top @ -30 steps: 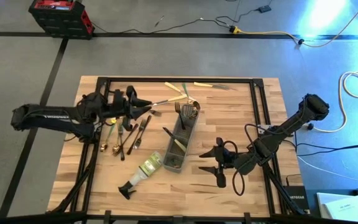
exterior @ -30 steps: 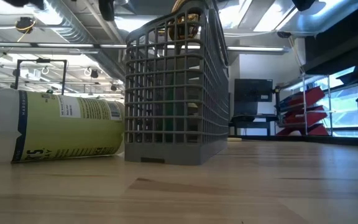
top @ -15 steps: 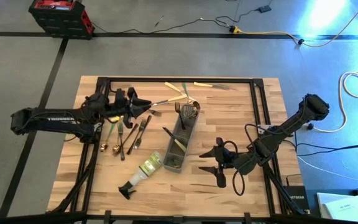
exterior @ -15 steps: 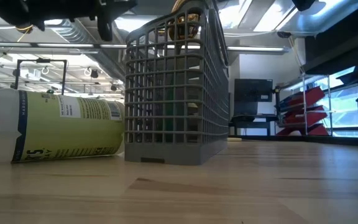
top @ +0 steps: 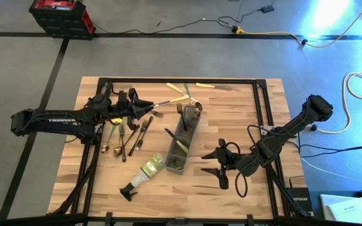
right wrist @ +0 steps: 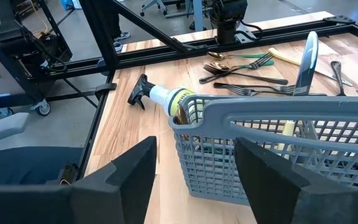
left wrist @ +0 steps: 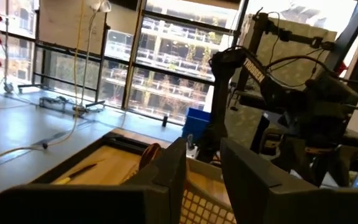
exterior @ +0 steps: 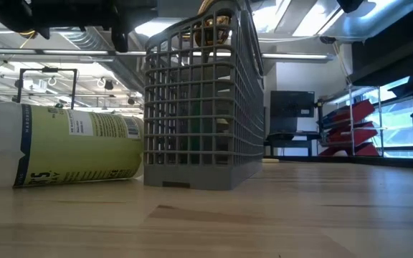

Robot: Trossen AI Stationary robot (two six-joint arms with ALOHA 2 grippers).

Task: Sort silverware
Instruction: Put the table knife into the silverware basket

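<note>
Several forks and spoons of the silverware lie loose on the table at the left. More of them stand in the grey mesh caddy in the middle. A cream-handled knife lies just beyond my left gripper. That gripper hovers over the far end of the loose pile. Its fingers stand a narrow gap apart with nothing between them. My right gripper hangs open to the right of the caddy, facing it and holding nothing.
A clear spray bottle lies on its side against the caddy's near left corner; the low view shows the bottle beside the caddy. Cream-handled pieces lie along the far edge. The black frame rails border the table.
My left gripper has sunk toward the loose silverware and swung a little toward the table's near edge. Its dark arm now fills more of the low view's top left. The silverware, caddy and bottle have stayed put.
</note>
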